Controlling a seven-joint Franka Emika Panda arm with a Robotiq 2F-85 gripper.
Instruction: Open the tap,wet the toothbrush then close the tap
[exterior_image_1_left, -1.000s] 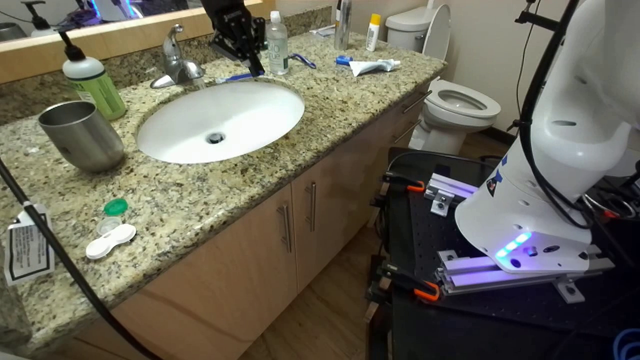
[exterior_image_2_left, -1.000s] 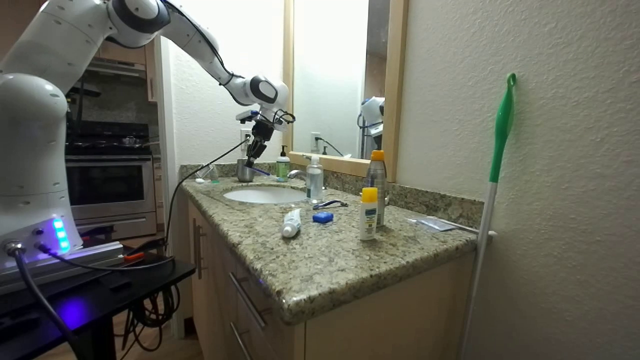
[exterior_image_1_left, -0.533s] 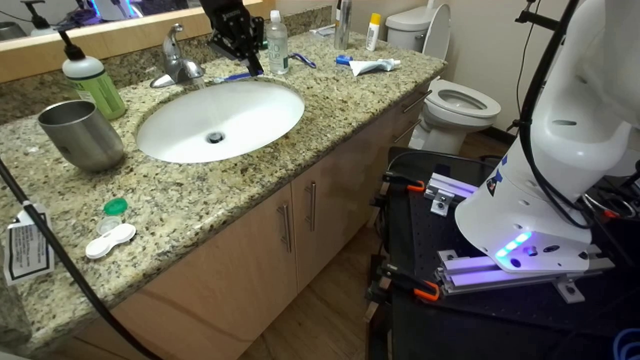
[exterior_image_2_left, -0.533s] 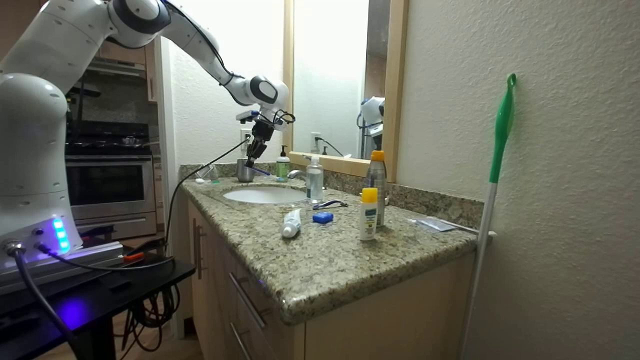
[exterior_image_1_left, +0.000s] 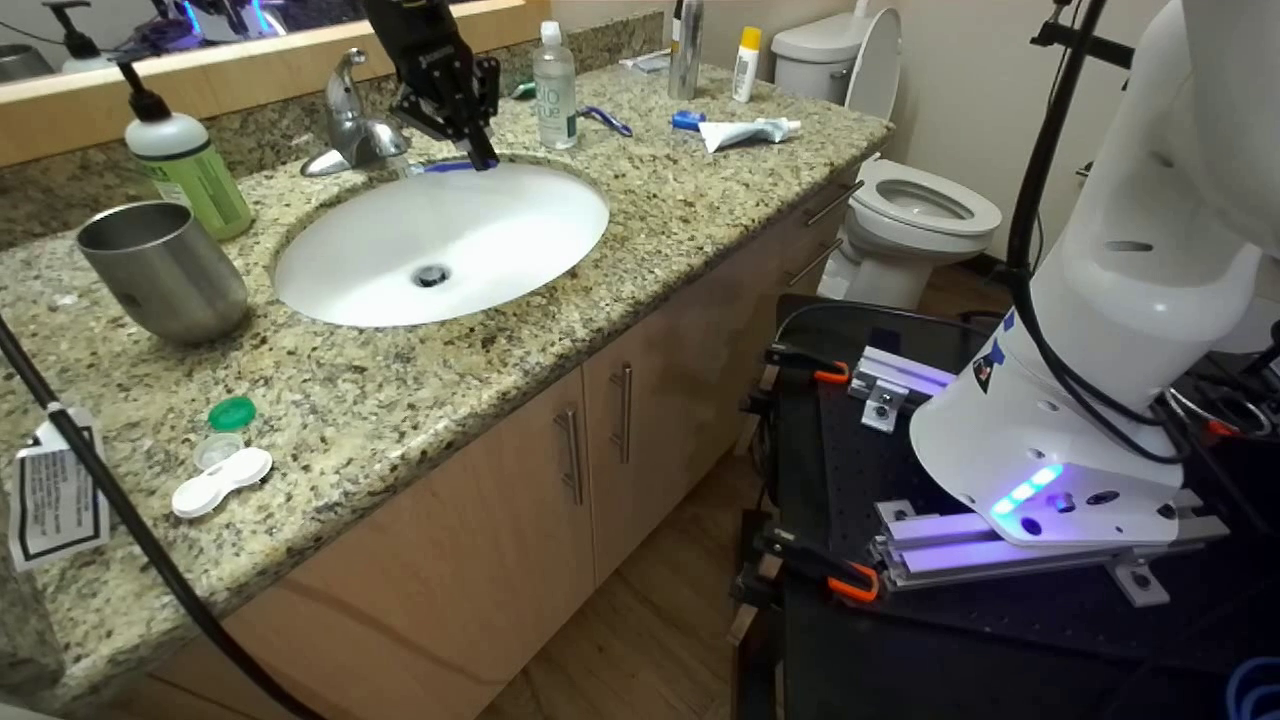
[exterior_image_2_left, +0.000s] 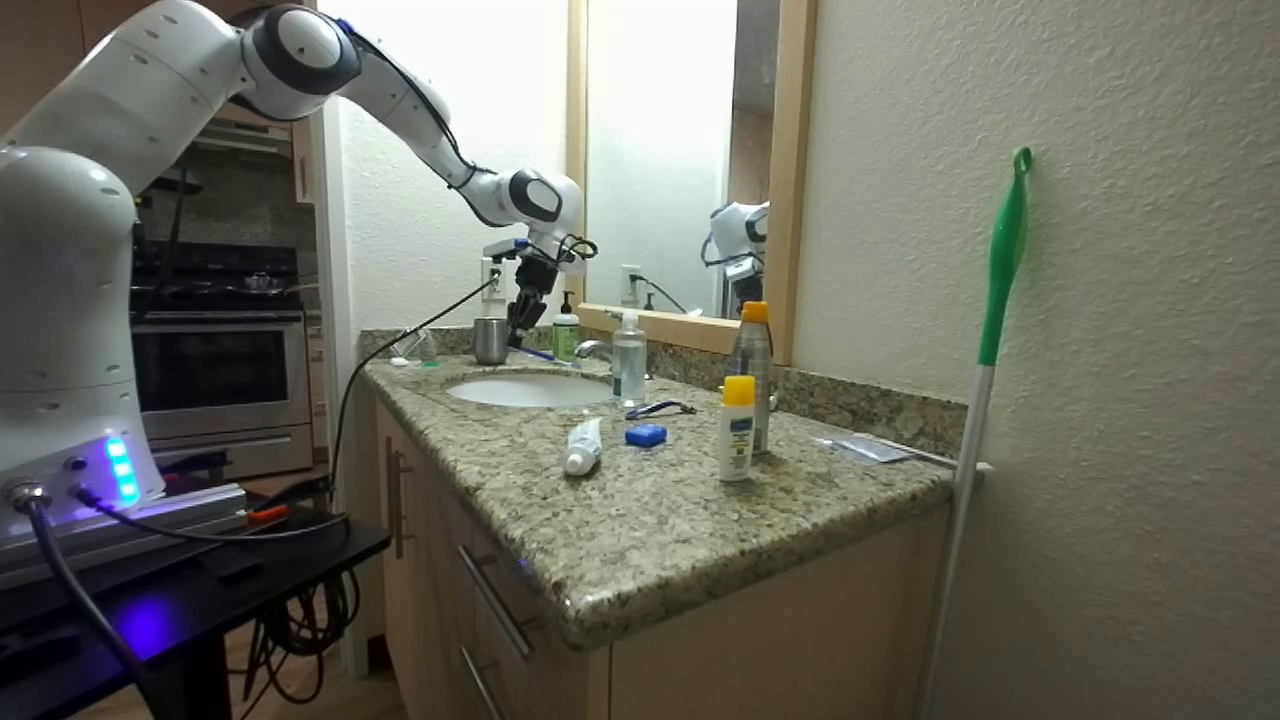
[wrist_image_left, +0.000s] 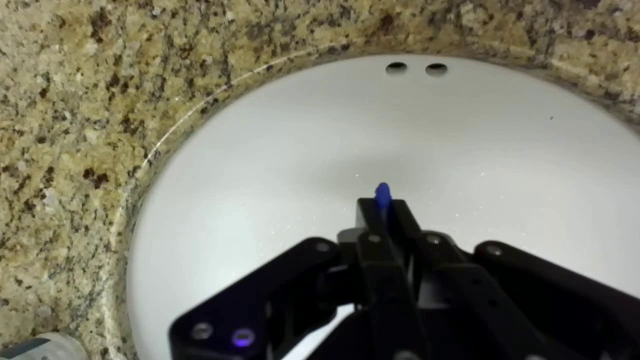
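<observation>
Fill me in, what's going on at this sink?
The robot arm has its pincer closed on the blue handle of a toothbrush, and the pincer is over the sink. The brush's pale head reaches close to the tap. I can't make out whether the tap is running or the brush is wet. A metal cup and a soap bottle stand on the counter, untouched by the arm.

Sink (wrist_image_left: 240, 145) in all three views
</observation>
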